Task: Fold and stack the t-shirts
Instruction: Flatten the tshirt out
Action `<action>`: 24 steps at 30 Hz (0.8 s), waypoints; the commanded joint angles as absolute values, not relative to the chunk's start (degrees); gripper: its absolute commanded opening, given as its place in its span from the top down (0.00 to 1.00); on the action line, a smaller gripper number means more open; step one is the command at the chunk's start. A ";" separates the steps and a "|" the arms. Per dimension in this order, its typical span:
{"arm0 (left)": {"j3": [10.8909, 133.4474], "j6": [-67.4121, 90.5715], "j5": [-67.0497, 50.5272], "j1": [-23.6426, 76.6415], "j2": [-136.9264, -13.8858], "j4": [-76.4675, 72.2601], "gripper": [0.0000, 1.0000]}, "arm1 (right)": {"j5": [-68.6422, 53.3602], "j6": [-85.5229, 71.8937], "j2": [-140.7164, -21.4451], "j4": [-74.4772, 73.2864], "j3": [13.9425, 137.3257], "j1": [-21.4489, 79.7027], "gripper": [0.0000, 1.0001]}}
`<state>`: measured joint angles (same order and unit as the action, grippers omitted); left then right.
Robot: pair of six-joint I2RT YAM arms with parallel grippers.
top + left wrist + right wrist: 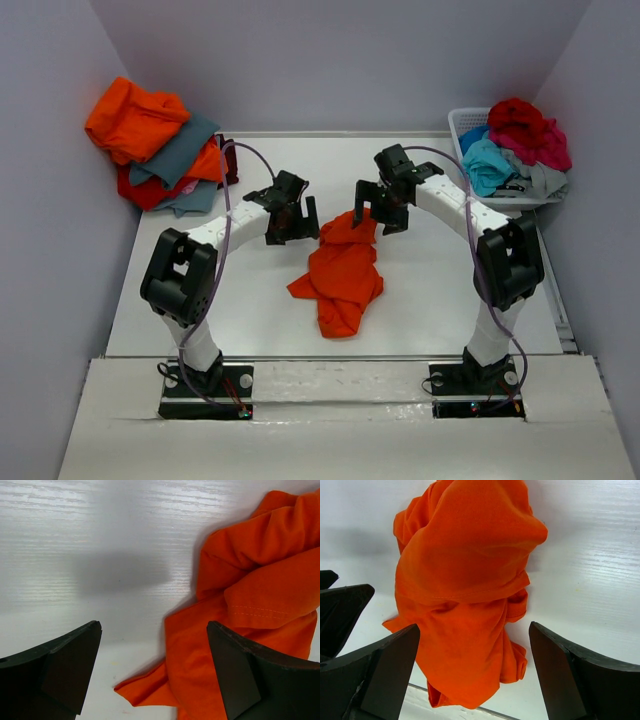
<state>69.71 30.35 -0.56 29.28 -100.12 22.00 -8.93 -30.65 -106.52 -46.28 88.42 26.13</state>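
We are holding both arms over the far end of the crumpled orange t-shirt (340,275), which is lying alone in the middle of the table (250,310). It is well apart from the heap of shirts (150,140) in the far left corner and from the white basket (462,122) at the far right. The cloth is lying as one long bunched ridge, its long axis running almost straight from the far side toward our bases. The left gripper (154,627) is hanging with its jaws spread wide, grasping nothing. In its wrist view the shirt is lying off to the right, so that only the right-hand finger is standing over the cloth's edge and mostly bare tabletop is showing between the two. The right gripper (474,626) is likewise hanging fully released and empty, yet the ridge is passing directly beneath the gap between its fingers. We are therefore judging the right arm to be the better placed. It is needing little more than a descent onto the far end, while the left arm is needing to shift inward before its fingers can straddle any fabric. The near end of the ridge is lying away from both grippers.
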 commanded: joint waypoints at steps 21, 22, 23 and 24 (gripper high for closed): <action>68.82 28.83 -3.25 29.44 -101.16 22.68 0.02 | -10.72 -29.79 -106.96 -44.56 89.74 26.10 0.05; 68.82 28.83 -3.34 29.44 -100.99 22.68 0.02 | -10.98 -29.71 -107.14 -44.47 89.56 26.10 0.05; 68.82 28.83 -3.43 29.44 -100.99 22.59 0.02 | -10.99 -29.71 -107.31 -44.56 89.65 26.10 0.06; 68.64 28.92 -3.51 29.44 -101.07 22.41 0.02 | -10.99 -29.36 -107.58 -44.65 90.08 26.10 0.06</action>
